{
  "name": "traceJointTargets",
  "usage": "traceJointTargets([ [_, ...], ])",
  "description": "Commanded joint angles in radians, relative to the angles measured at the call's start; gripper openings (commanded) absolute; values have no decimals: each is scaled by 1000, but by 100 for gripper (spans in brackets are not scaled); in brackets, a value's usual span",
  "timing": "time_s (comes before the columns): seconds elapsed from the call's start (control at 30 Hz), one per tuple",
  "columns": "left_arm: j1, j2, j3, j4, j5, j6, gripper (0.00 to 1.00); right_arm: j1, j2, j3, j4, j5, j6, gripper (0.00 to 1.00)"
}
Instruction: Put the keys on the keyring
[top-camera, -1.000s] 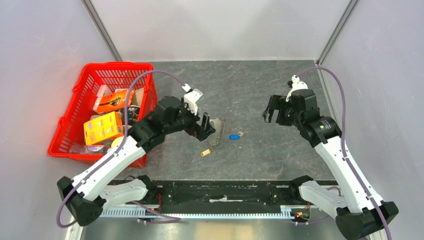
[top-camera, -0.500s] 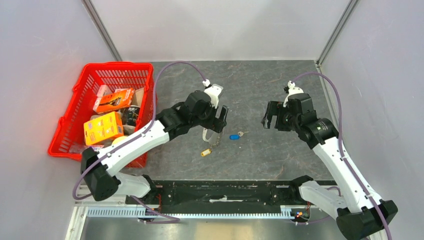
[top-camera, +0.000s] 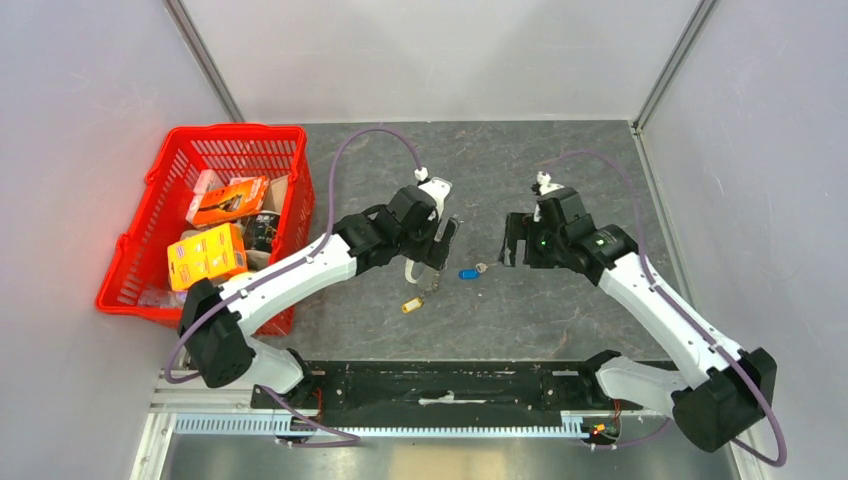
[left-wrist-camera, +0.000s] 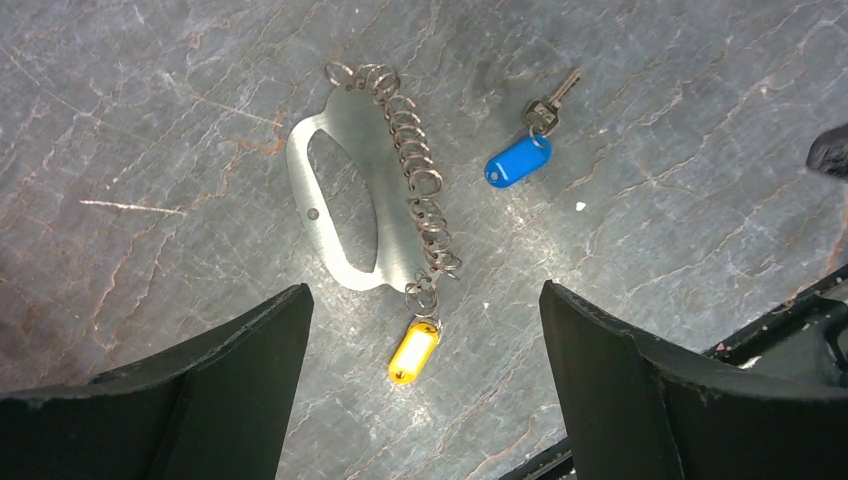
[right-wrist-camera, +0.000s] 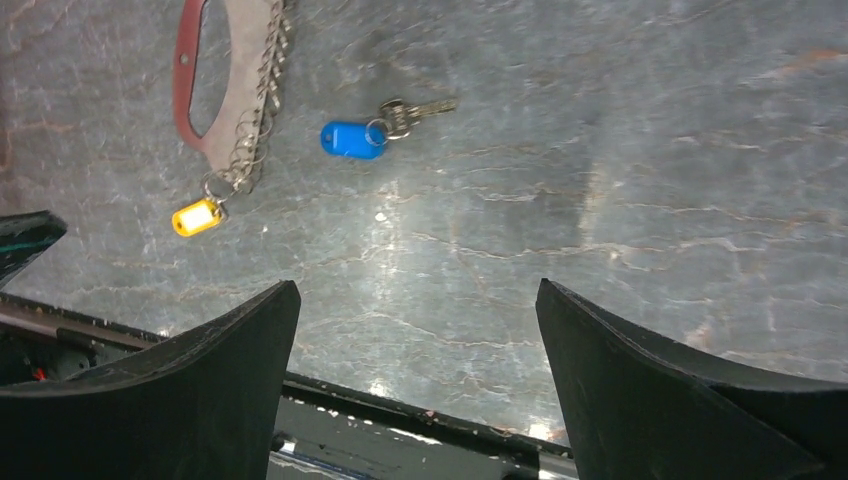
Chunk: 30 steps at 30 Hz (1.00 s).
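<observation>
Nearest, the yellow key (plastic tag) is linked to the ring row at the keyring's near end. The blue key lies just right of the keyring, apart, with bare marbled table around it. The left gripper and right gripper hover with fingers spread wide, empty. The flat steel keyring shows whole only in the left wrist view.

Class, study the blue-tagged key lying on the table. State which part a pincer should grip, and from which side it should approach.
Grip the blue tag across its narrow width, straight down from above. It lies flat and is the bulkiest part; the silver key looks too thin to pinch.
</observation>
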Motion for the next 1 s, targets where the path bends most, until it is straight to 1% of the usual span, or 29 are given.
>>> traceJointTargets([
  [0.0, 12, -31, -45, 60, -21, -43, 91, 85, 60, 7, 60, 55, 39, 95],
  [0.17, 13, -29, -106, 96, -6, -76, 90, 152, 175, 7, 105, 113, 54, 90],
  [0.27, 14, -87, -182, 150, -19, -109, 89, 207, 265, 32, 106, 167, 65, 87],
  [0.33, 17, -132, -218, 157, -35, -120, 89, 231, 307, 43, 119, 194, 71, 86],
  [0.5, 28, -235, -259, 115, -88, -120, 90, 247, 375, 50, 178, 209, 108, 80],
  [0.63, 47, -306, -306, 118, -101, -123, 91, 257, 428, 86, 192, 237, 120, 71],
  [0.8, 70, -344, -359, 131, -96, -131, 91, 266, 483, 129, 194, 256, 138, 61],
  [0.97, 71, -348, -364, 141, -79, -135, 93, 289, 544, 166, 197, 269, 157, 57],
])
